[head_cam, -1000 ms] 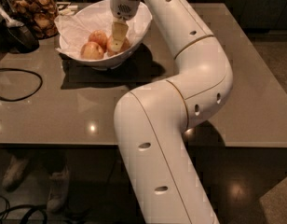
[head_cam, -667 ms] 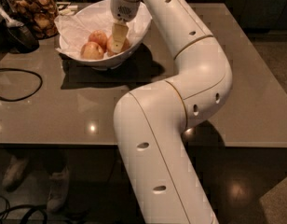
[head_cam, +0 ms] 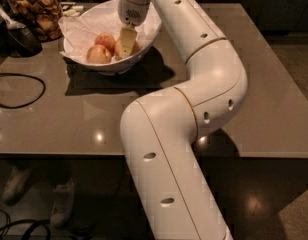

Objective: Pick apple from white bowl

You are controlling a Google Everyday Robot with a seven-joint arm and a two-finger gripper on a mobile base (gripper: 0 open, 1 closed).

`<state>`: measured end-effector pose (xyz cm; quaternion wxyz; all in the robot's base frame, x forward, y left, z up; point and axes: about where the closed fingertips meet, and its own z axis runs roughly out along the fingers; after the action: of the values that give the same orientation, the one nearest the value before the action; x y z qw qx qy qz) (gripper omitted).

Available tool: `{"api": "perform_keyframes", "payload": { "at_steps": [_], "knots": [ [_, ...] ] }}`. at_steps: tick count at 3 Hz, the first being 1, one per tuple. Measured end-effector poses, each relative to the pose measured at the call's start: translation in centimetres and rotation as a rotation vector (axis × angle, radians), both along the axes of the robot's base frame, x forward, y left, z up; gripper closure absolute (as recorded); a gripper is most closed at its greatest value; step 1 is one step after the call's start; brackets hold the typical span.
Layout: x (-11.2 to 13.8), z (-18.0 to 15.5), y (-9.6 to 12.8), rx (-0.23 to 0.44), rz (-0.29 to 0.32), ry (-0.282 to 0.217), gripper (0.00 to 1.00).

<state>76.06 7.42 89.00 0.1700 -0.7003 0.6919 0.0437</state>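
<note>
The white bowl (head_cam: 146,34), lined with crumpled white paper, stands at the table's far left and holds three apples. My gripper (head_cam: 126,42) reaches down into the bowl's right half and sits right over the apple (head_cam: 136,47), a reddish-orange one that shows only at either side of the gripper. Two other apples lie to its left: one at the front (head_cam: 98,54) and one behind it (head_cam: 107,39). My white arm (head_cam: 194,84) bends across the middle of the table and hides the bowl's back right rim.
A glass jar of brown snacks (head_cam: 40,11) stands left of the bowl. A dark object (head_cam: 16,36) and a black cable (head_cam: 24,91) lie at the table's left. The table's front edge (head_cam: 59,153) runs below. Shoes (head_cam: 61,209) rest on the floor.
The gripper stays at the same spot over the right-hand apple in the bowl. Nothing else has visibly moved.
</note>
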Motion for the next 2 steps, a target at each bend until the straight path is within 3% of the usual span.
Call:
{"api": "perform_keyframes", "payload": {
  "at_steps": [2],
  "knots": [
    [0.15, -1.33, 0.19, -0.029, -0.002, 0.019, 0.35]
  ]
}}
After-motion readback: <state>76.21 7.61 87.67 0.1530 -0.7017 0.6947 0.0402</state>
